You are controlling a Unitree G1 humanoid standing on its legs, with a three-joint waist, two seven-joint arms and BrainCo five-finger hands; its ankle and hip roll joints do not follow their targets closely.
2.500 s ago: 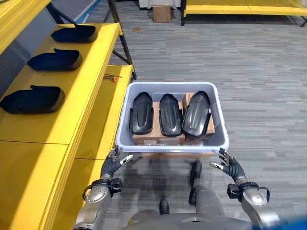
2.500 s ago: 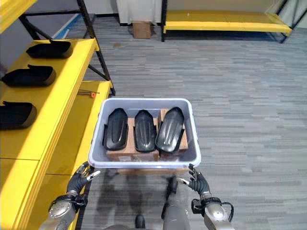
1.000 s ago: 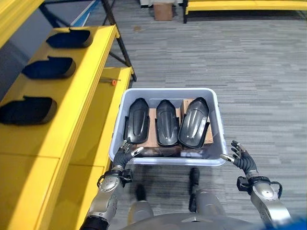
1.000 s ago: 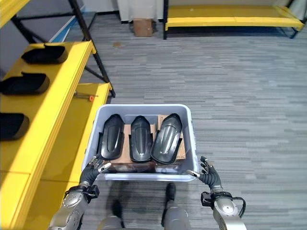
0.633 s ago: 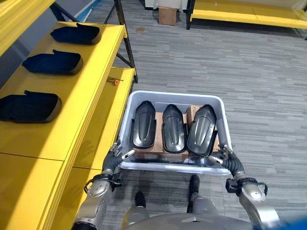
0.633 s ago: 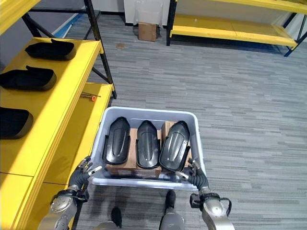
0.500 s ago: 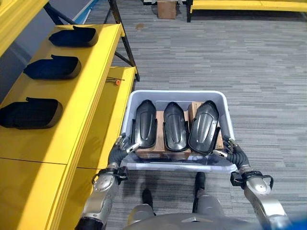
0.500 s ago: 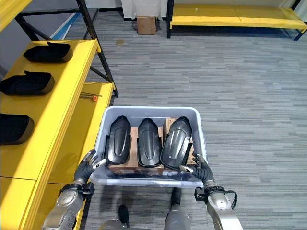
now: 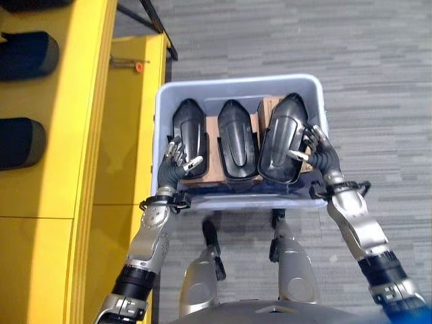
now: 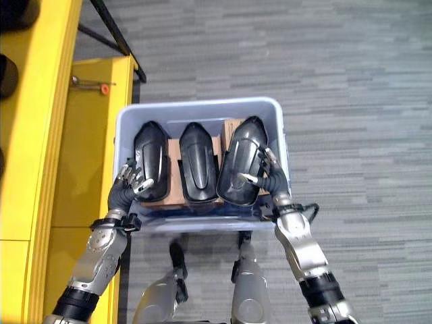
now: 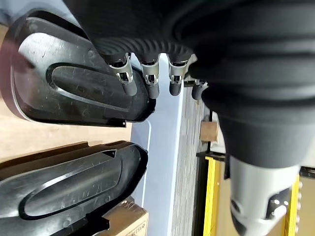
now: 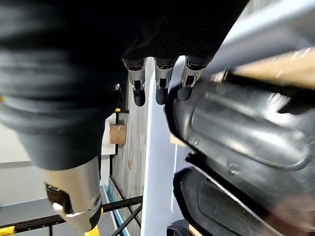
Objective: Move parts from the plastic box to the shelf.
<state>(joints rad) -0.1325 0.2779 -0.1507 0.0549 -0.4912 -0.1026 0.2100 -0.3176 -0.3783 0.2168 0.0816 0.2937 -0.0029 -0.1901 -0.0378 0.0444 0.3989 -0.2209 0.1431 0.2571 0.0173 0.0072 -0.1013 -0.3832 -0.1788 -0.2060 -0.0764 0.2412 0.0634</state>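
Left arm: rises from the lower left of the frame, forearm angled up and slightly right.
Left hand (image 9: 177, 156): left of centre, fingers loosely spread, thumb apart, nothing gripped.
Right arm: rises from the lower right, angled up and left.
Right hand (image 9: 314, 148): right of centre, fingers relaxed and spread.
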